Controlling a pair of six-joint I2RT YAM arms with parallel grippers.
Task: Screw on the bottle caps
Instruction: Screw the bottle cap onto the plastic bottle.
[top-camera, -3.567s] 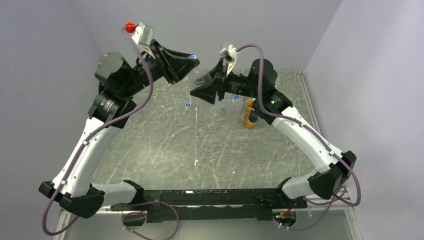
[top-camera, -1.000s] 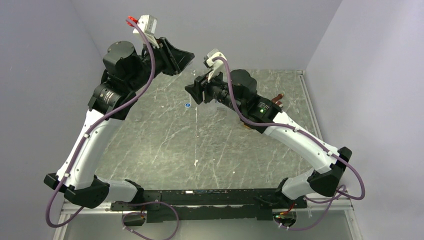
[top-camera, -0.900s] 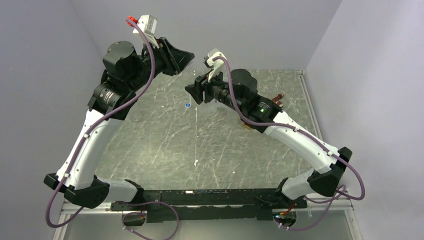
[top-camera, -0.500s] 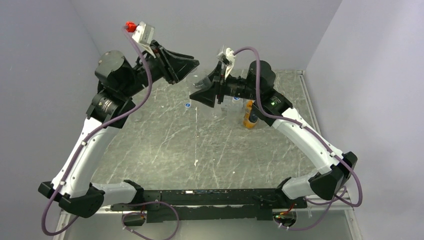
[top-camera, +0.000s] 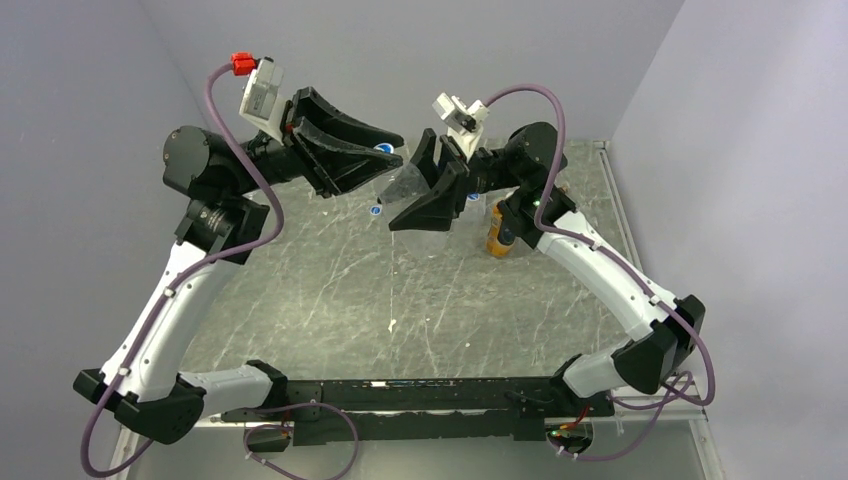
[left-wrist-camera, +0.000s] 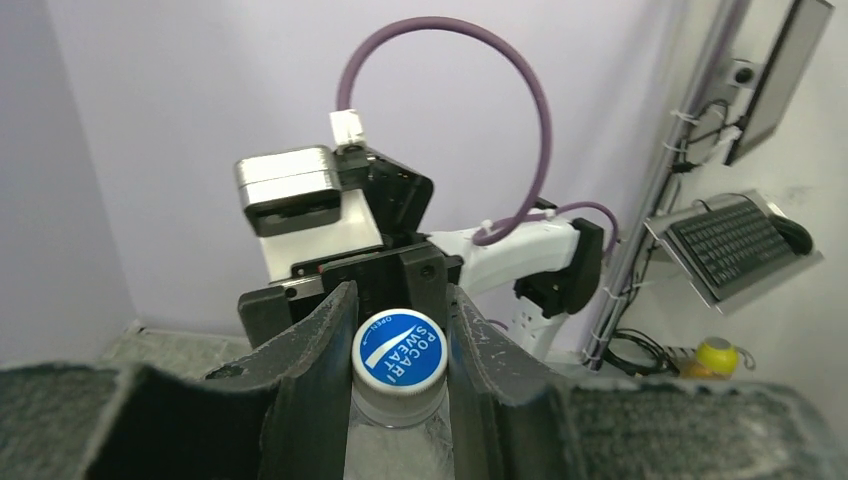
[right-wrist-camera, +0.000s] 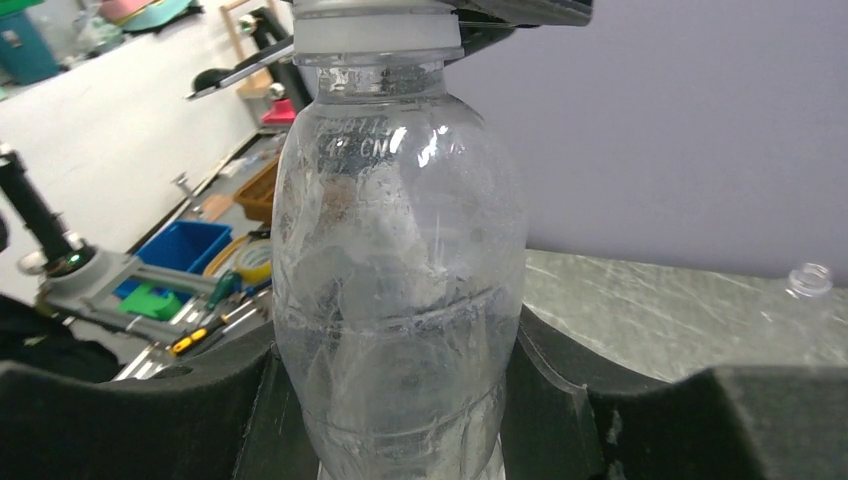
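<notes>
The left gripper (top-camera: 390, 148) is clenched on a small round blue plastic cap (left-wrist-camera: 399, 348). The cap sits between its 2 black fingers (left-wrist-camera: 318, 345), and both fingers touch the cap's sides. White words on top of the cap read POCARI SWEAT.

The right gripper (right-wrist-camera: 400, 420) is grasping a clear plastic bottle (right-wrist-camera: 400, 250). Its 2 black fingers press on the lower part of the bottle, 1 on each side. The bottle looks crinkled and see-through.

The blue cap sits right on the mouth of this clear bottle. Just under the cap there is a pale ring around the bottle's neck. I cannot tell how tight the cap is.

From the top view, the 2 grippers meet tip to tip, up in the air over the far part of the grey marbled desk (top-camera: 330, 280). The clear bottle is tilted there, with its top toward the left gripper.

An orange plastic bottle with a dark blue band (top-camera: 497, 232) stands upright on the desk, near the right arm. A second blue cap (top-camera: 375, 211) lies flat on the desk, below the 2 grippers. In the right wrist view, another clear bottle with an open top (right-wrist-camera: 808, 281) stands on the desk, well apart from the held bottle.
</notes>
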